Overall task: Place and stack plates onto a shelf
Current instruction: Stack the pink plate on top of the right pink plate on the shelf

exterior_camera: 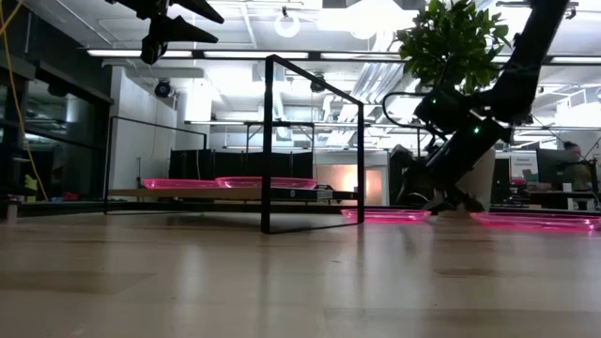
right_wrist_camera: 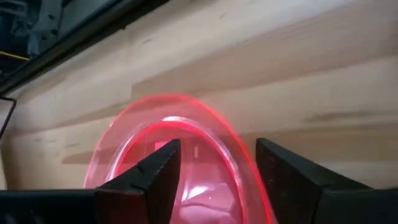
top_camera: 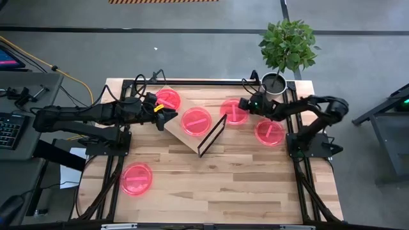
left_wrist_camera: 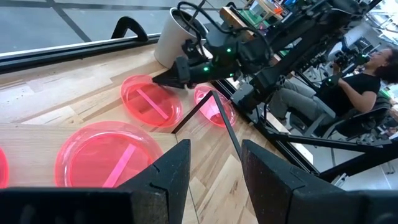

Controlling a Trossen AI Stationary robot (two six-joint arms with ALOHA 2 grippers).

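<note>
**benchrat:** Since a left-to-right pass was asked for: one plate [top_camera: 137,178] is parked alone on the tabletop [top_camera: 217,185], well behind and below the left gripper [top_camera: 167,115]. That claw is hung above the shelf [top_camera: 181,135], jaws part open, nothing held. Two plates are already laid on the board, one [top_camera: 168,98] just beside the claw's tips and one [top_camera: 196,120] just ahead of them. No stacking has been done yet.

**plasticfan:** And the right side?

**benchrat:** The right gripper [top_camera: 242,104] is set low at the rim of a plate [top_camera: 234,110] that lies flat on the table just past the shelf's black frame [top_camera: 211,135]. Its jaws are part open in the wrist view, with the near rim between the fingers [right_wrist_camera: 149,177], and no pinch is seen. Another plate [top_camera: 270,131] is left just behind that claw, beside the arm.

**plasticfan:** How are these expected to handle?

**benchrat:** Light, thin, fairly stiff plastic, probably slick, so sliding on the wood is likely when nudged. The raised rim is best taken, one finger inside and one outside, since flat grabs won't be possible. A gentle squeeze is advised because a thin rim could flex or pop out. Breakage isn't much feared.
</note>
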